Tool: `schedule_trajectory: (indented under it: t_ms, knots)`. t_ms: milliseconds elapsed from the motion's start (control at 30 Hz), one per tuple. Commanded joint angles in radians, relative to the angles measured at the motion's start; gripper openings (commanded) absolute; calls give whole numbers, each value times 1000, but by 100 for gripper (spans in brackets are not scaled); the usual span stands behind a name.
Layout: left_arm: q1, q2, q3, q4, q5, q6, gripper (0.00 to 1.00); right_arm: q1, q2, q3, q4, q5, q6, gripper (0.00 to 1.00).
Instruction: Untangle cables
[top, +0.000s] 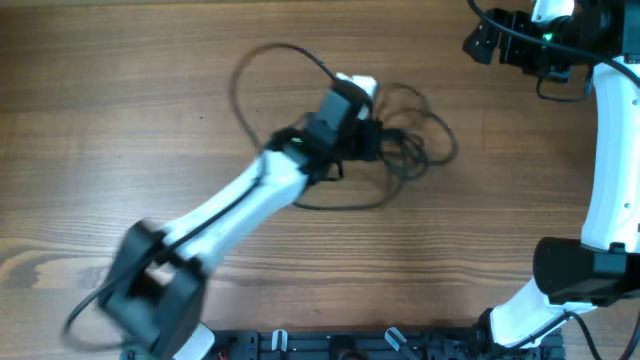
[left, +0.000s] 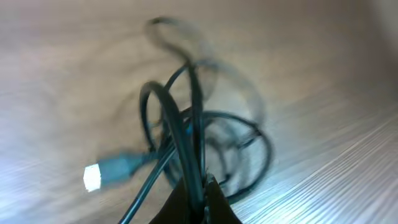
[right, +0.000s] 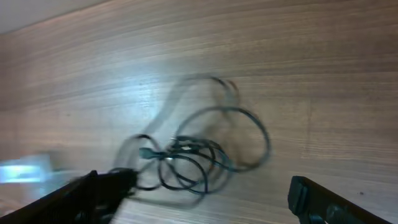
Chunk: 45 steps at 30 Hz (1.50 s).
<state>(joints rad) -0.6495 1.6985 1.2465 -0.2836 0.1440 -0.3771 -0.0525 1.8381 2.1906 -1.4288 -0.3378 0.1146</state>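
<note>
On the table (top: 120, 100), cables (right: 186, 154) pinched by left end effector (left: 200, 196), right end effector (right: 210, 185) spread

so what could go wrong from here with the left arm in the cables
The left pincer seems clamped on more than one strand of the cables, so pulling may tighten the knot. The right pincer is open and off the pile, so the whole bundle may just drag along.

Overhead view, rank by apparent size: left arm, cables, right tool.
1. left arm: covers the most picture, but it is raised off the table and nearer the camera.
2. cables: the tangle's spread comes close to the arm, so 1 and 2 are unsure.
3. right tool: clearly smallest.
</note>
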Motion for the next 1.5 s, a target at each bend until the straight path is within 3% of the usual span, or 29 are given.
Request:
schedule_trajectory:
  t_ms: [0, 133, 333, 667, 800, 900, 933, 1100, 1233, 1300, 1400, 1433, 1467]
  knots:
    - [68, -194, 43, -10, 162, 5, 4, 51, 23, 0, 19, -85, -10, 99]
    - [127, -261, 43, 0, 291, -63, 4, 100, 24, -62, 70, -184, -11, 100]
    - [258, -272, 43, 62, 453, -277, 4, 145, 24, -192, 168, -347, -61, 97]
    - [339, -272, 43, 143, 556, -324, 4, 151, 25, -474, 367, -541, -65, 82]
    - [339, -272, 43, 162, 591, -324, 4, 187, 35, -497, 425, -541, -76, 82]
    - [339, -272, 43, 169, 597, -325, 4, 218, 43, -497, 484, -540, 28, 92]
    - [339, -272, 43, 169, 600, -325, 4, 234, 46, -497, 505, -534, 108, 100]
    - [339, -272, 42, 168, 603, -319, 4, 288, 81, -497, 607, -509, 457, 100]
    - [339, -272, 42, 168, 603, -315, 4, 317, 116, -497, 632, -499, 650, 100]
    - [340, -272, 42, 168, 603, -311, 4, 325, 129, -497, 629, -489, 678, 100]
    - [340, -272, 42, 168, 602, -311, 4, 350, 159, -498, 597, -394, 591, 91]
    - [340, -272, 42, 168, 600, -312, 4, 359, 168, -498, 591, -366, 551, 84]
    - [340, -272, 42, 169, 599, -312, 4, 376, 187, -498, 568, -304, 500, 71]
